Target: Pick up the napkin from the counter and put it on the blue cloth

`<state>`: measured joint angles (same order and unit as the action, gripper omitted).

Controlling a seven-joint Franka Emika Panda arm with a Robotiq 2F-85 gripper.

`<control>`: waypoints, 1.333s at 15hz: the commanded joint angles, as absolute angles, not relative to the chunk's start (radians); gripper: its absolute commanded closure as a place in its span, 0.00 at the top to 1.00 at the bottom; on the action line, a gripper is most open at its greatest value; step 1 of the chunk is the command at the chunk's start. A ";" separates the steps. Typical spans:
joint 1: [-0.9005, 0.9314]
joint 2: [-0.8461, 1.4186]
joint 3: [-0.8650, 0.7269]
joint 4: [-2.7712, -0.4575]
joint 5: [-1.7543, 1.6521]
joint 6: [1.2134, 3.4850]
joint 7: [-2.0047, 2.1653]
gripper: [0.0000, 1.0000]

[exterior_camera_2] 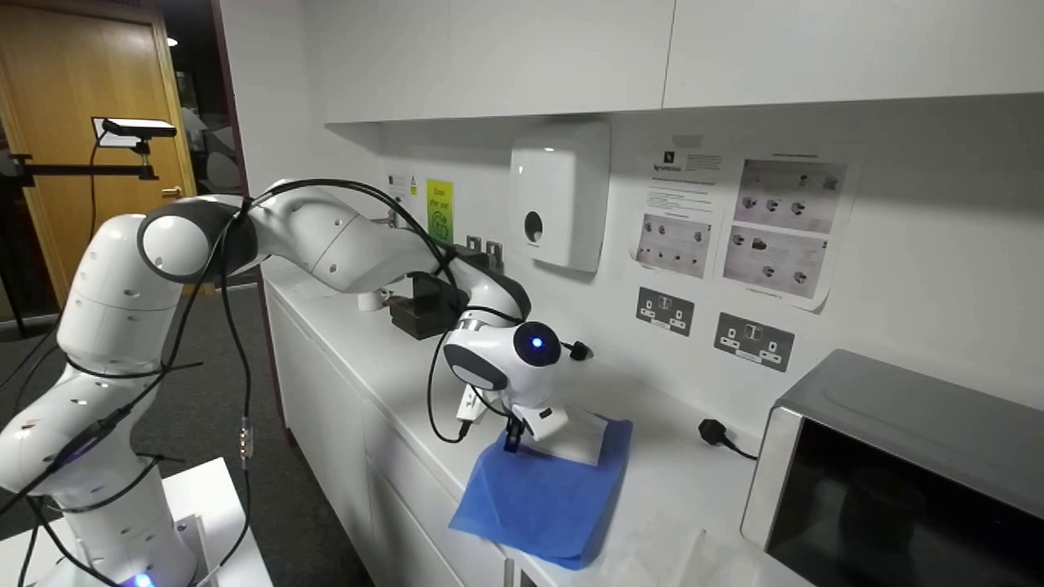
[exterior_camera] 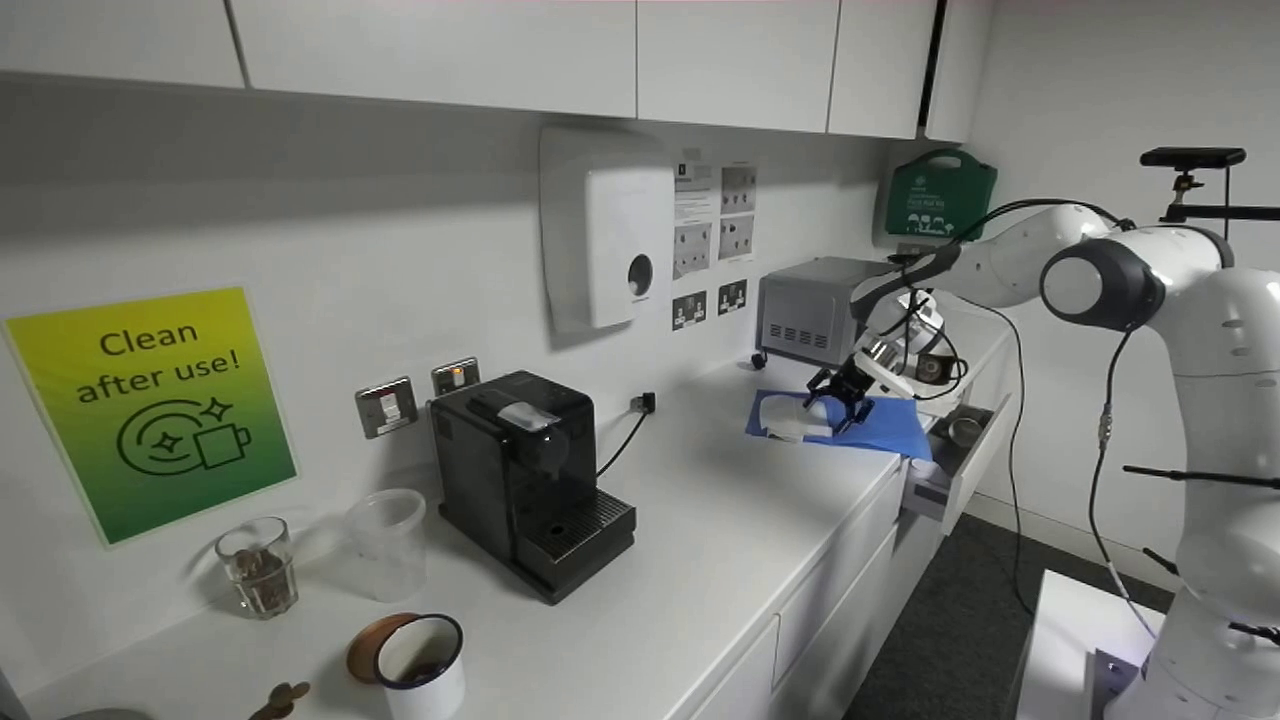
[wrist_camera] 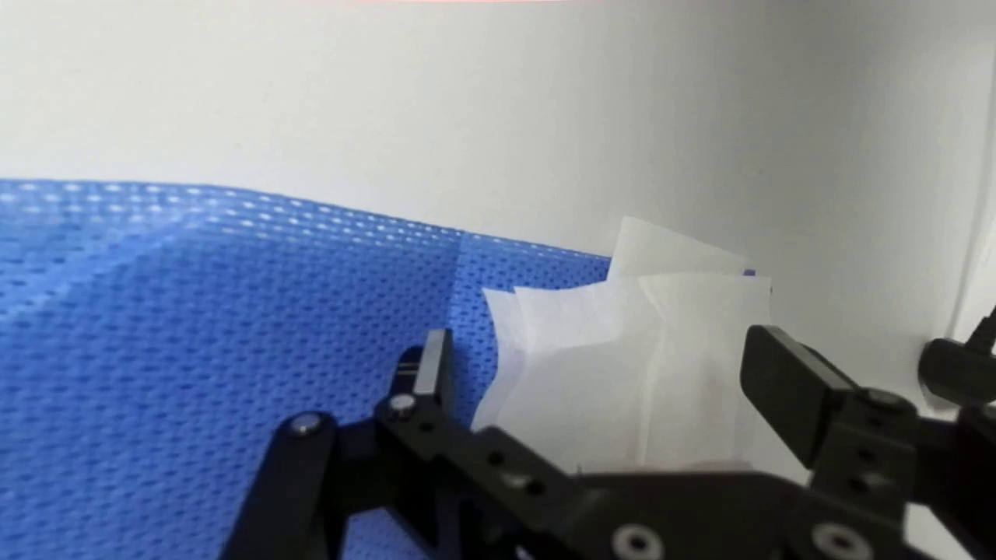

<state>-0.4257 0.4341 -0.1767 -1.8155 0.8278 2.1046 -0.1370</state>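
Observation:
The napkin [wrist_camera: 576, 404], whitish, thin and creased with layered edges, lies over one end of the blue cloth [wrist_camera: 233, 350]. Part of it reaches past the cloth onto the white counter [wrist_camera: 389, 101]. Both exterior views show this napkin [exterior_camera: 785, 416] [exterior_camera_2: 581, 440] on the cloth [exterior_camera: 890, 428] [exterior_camera_2: 555, 497]. My gripper [wrist_camera: 597, 342] is open above it in the wrist view, one finger over the cloth and the other at the napkin's far side, nothing gripped between them. In an exterior view the gripper [exterior_camera: 828, 408] points down low over the napkin; whether its fingertips touch anything I cannot tell.
A grey microwave [exterior_camera: 808, 310] stands on the counter beyond the cloth. An open drawer [exterior_camera: 965, 465] juts out below the cloth's front edge. The black coffee machine [exterior_camera: 530, 480], a mug [exterior_camera: 425, 670] and glasses stand farther along. A black plug [exterior_camera_2: 712, 432] sits by the wall.

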 commanded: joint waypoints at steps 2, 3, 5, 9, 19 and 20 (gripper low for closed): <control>-0.429 0.388 -0.179 -1.868 0.902 2.112 -0.209 1.00; -0.430 0.391 -0.180 -1.867 0.912 2.110 -0.216 1.00; -0.429 0.394 -0.183 -1.869 0.931 2.108 -0.225 1.00; -0.427 0.397 -0.189 -1.874 0.947 2.106 -0.232 1.00; -0.427 0.405 -0.191 -1.866 0.976 2.105 -0.254 1.00; -0.427 0.406 -0.191 -1.865 0.980 2.105 -0.257 1.00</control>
<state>-0.4257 0.4300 -0.1852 -1.8367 0.9395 2.1046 -0.2080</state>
